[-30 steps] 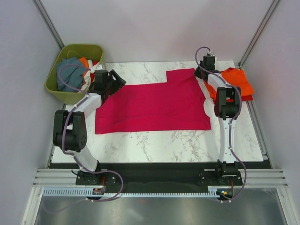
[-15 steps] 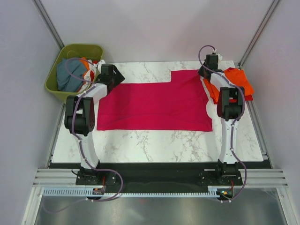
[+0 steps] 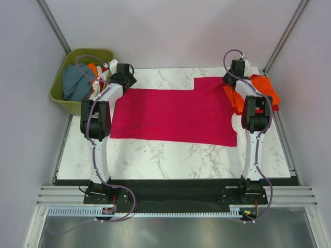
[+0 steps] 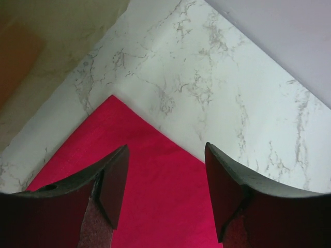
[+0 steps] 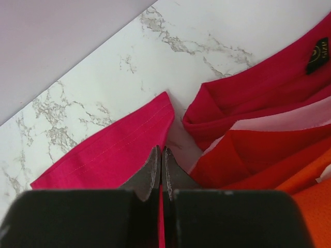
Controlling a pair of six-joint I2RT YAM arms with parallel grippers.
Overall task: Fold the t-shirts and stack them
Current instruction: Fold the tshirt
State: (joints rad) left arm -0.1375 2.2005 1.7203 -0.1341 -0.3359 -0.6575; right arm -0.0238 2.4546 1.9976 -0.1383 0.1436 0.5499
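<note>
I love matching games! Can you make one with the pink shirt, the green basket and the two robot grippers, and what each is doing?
Things: 1 pink shirt; 2 green basket; 3 left gripper; 4 right gripper.
States: A shut on the shirt's edge; B open over a shirt corner; C spread flat on the table; D holding clothes.
Pairs: 1-C; 2-D; 3-B; 4-A.

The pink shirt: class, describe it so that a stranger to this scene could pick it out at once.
Find the white marble table. The pink shirt lies spread flat across its far half. Unlike the orange shirts piled at the right edge and the clothes heaped in the green basket, it is one wide, flat magenta sheet.
</note>
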